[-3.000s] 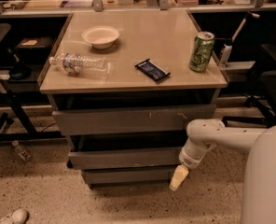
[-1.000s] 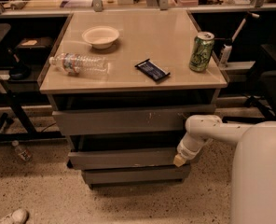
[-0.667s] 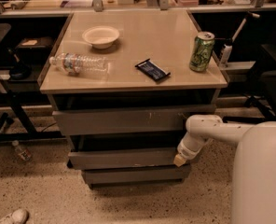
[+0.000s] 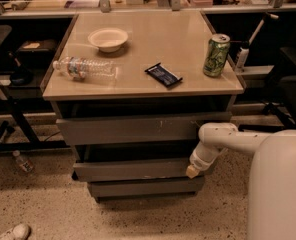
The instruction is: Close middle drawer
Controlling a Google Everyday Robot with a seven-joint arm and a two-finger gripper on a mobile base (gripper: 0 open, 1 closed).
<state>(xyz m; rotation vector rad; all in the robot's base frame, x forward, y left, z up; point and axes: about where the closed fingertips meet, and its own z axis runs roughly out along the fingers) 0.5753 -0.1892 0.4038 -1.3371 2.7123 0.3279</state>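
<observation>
Against the right end of the middle drawer, under the table, the gripper now rests, fingers partly open, having risen from beside the bottom drawer — the middle one still juts out.

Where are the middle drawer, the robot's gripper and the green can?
middle drawer (image 4: 133, 169): camera view, centre of grey front.
gripper (image 4: 191, 171): camera view, tip, at drawer's right end.
green can (image 4: 216, 55): camera view, its side.
</observation>
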